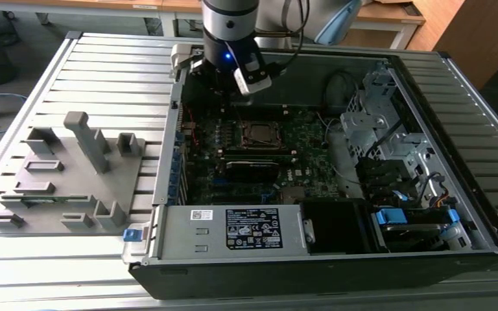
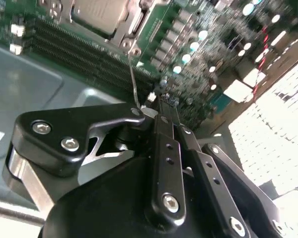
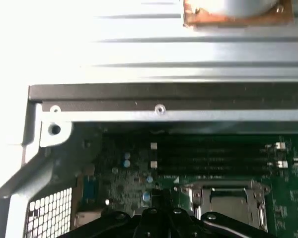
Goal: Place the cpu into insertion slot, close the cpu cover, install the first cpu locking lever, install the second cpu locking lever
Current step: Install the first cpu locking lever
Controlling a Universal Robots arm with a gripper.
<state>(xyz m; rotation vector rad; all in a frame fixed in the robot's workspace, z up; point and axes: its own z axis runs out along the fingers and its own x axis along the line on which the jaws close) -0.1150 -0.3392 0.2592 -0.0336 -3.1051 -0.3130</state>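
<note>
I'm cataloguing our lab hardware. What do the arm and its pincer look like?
The arm is a silver-grey tube ending in a black wrist with a small blue light; black cables trail beside it. The pincer is black, built of jointed bars fastened with silver screws.

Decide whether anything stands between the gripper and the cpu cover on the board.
Nothing solid appears to block it. In the second wrist view, a thin wire lever rises from a corner of the cpu cover toward the gripper. Otherwise only low board components lie between them.
</note>
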